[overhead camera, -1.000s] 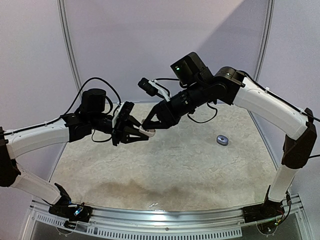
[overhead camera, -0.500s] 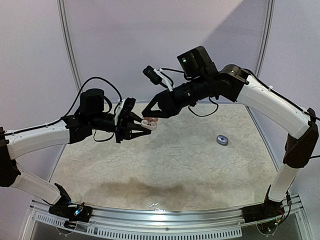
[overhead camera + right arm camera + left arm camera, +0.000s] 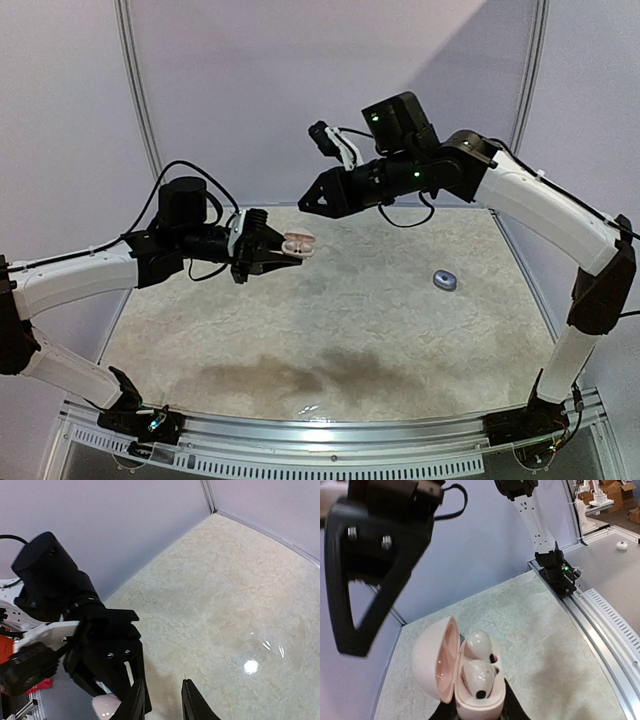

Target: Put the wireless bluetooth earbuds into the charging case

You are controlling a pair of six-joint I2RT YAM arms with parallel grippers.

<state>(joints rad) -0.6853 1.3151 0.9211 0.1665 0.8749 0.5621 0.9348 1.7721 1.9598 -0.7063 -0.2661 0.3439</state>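
Midair, left claw [image 3: 287,251] tight on case [image 3: 435,662]

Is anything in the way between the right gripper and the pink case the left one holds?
Nothing visible. Only open air lies between the right gripper and the pink charging case, which the left gripper holds lid-open with two earbuds seated inside.

Mottled beige table [image 3: 350,330], grey oval object [image 3: 444,280]
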